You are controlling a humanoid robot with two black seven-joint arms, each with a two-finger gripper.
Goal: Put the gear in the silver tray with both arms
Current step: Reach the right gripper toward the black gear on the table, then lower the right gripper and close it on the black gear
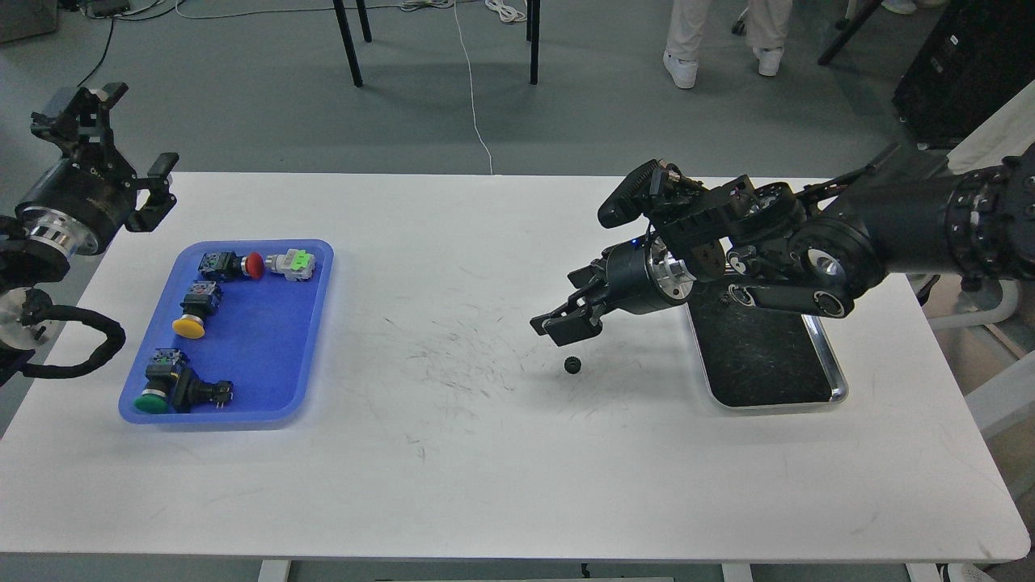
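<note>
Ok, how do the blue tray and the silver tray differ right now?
The blue tray is plastic, on the table's left, and holds several push-button switches. The silver tray is shiny metal with a dark bottom, on the right, partly covered by the right arm. Both are rectangular with rounded corners.
</note>
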